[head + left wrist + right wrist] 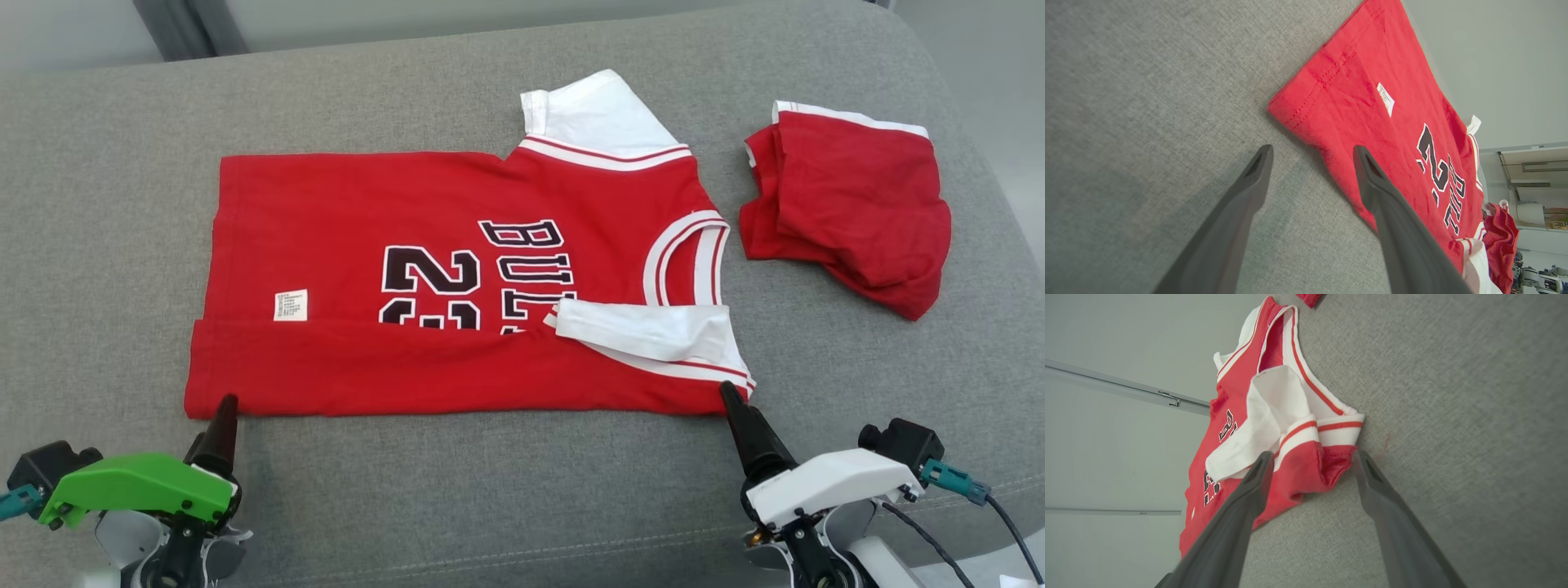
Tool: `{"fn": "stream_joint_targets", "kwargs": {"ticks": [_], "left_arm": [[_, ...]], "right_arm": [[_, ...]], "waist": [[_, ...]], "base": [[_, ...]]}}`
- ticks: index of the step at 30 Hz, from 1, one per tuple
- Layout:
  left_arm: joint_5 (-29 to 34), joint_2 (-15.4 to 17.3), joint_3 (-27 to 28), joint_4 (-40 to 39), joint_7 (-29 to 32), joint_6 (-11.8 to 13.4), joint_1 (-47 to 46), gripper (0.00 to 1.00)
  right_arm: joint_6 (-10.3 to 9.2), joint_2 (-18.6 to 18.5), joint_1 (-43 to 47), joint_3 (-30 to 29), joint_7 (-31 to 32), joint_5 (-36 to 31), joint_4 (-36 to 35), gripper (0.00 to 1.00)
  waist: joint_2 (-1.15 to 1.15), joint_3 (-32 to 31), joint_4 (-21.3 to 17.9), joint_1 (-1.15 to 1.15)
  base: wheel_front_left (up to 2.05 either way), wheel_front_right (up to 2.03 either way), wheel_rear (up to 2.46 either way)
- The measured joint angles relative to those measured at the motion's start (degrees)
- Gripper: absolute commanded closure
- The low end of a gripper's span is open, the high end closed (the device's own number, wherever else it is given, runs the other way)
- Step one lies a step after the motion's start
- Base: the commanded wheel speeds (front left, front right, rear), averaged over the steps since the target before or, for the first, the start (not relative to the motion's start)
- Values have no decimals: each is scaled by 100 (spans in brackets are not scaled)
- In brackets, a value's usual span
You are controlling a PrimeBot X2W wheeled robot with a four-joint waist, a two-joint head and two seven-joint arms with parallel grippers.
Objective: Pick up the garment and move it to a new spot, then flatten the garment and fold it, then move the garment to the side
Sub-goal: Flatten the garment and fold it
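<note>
The garment [457, 269], a red jersey with black lettering and white sleeves, lies flat on the grey cushion [490, 490], hem to the left. Its near long edge is folded up over the print, and the near white sleeve lies across it. My left gripper [227, 404] stands open at the near hem corner. In the left wrist view one finger of the left gripper [1313, 150] is over the garment [1372, 106] and the other over bare cushion. My right gripper [728, 394] is open at the near shoulder corner. In the right wrist view the right gripper [1314, 455] straddles that corner of the garment [1241, 400].
A crumpled pair of red shorts [849, 204] with a white band lies to the right of the jersey. The cushion's front seam runs behind the fingertips of both grippers. Pale floor and wall show beyond the cushion's far edge.
</note>
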Motion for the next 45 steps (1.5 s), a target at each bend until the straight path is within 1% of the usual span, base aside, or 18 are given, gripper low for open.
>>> {"fn": "stream_joint_targets", "kwargs": {"ticks": [7, 9, 19, 30, 32, 33, 34, 35, 36, 37, 38, 39, 40, 41, 42, 45], "left_arm": [[-1, -1, -1, 56, -18, 3, -263, 0], [-1, 0, -1, 137, -34, 4, -298, 0], [-14, -1, 42, 248, -87, 8, -343, 0], [-107, -2, 26, 372, -202, 53, -635, 0], [-107, -2, 27, 389, -203, 53, -636, 15], [-107, -2, 27, 401, -203, 52, -636, 20], [-107, -2, 27, 415, -204, 51, -636, 44], [-107, -2, 25, 431, -204, 49, -636, 53], [-107, -3, 23, 446, -210, 48, -636, 53], [-107, -3, 21, 457, -210, 48, -636, 56], [-107, -3, 12, 463, -211, 47, -636, 64], [-107, -3, 1, 469, -211, 45, -636, 68], [-107, -3, -11, 479, -212, 41, -637, 74], [-107, -4, -20, 489, -242, 37, -637, 95], [-107, -4, -23, 500, -254, 13, -638, 100], [-105, -4, -37, 527, -256, -4, -641, 100]], "right_arm": [[8, 80, -243, 58, 1, 2, 134, 0], [41, 91, -283, 57, 1, 5, 193, 0], [108, 134, -341, 84, -16, 54, 318, 0], [210, 199, -408, 134, -67, 138, 410, 0], [216, 208, -403, 135, -71, 157, 417, 0], [219, 210, -399, 136, -74, 157, 426, 0], [219, 214, -396, 137, -75, 158, 436, 0], [225, 222, -392, 143, -75, 162, 447, 0], [229, 225, -386, 148, -76, 174, 456, 0], [242, 227, -373, 162, -92, 192, 465, 0], [256, 229, -359, 178, -116, 210, 469, 0], [258, 232, -343, 185, -116, 215, 470, 0], [259, 234, -335, 187, -118, 216, 471, 0], [261, 236, -336, 187, -119, 218, 478, 0], [275, 240, -339, 187, -124, 218, 489, 0], [278, 250, -362, 177, -127, 245, 525, 0]], "waist": [[0, 249, 24, 0], [0, 288, 27, 0], [0, 368, -1, 0], [0, 413, -55, 0], [0, 404, -65, 0], [0, 399, -71, 0], [0, 394, -76, 0], [0, 389, -82, 0], [0, 384, -88, 0], [0, 379, -93, 0], [0, 376, -97, 0], [0, 374, -99, 0], [0, 373, -99, 0], [0, 371, -98, 0], [0, 367, -97, 0], [0, 349, -90, 0]], "base": [[0, 0, 0], [0, 0, 0], [0, 0, 0], [0, 0, 0], [0, 0, 0], [0, 0, 0], [0, 0, 0], [0, 0, 0], [0, 0, 0], [0, 0, 0], [0, 0, 0], [0, 0, 0], [0, 0, 0], [0, 0, 0], [0, 0, 0], [0, 0, 0]]}}
